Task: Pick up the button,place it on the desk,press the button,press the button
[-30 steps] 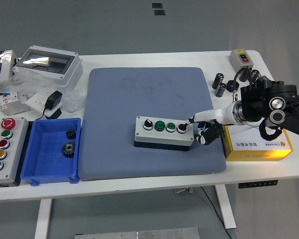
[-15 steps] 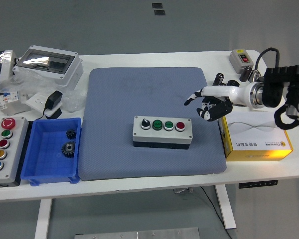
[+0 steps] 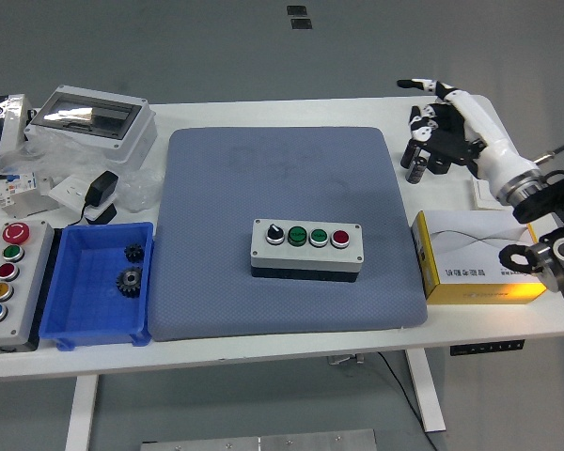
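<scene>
A grey button box with a black knob, two green buttons and a red button lies on the blue-grey mat near the mat's middle front. My right hand is raised over the table's far right corner, well away from the box. Its index finger points left, the other fingers are curled, and it holds nothing. My left arm is out of view.
A yellow and white carton lies right of the mat. Black cylinders stand at the far right. A blue bin with gears and a second button box are at the left, with a clear-lidded enclosure and clutter behind.
My right hand pulled back from the red button, rose, and swung to the far right corner of the table. The button box shifted slightly left on the mat.
</scene>
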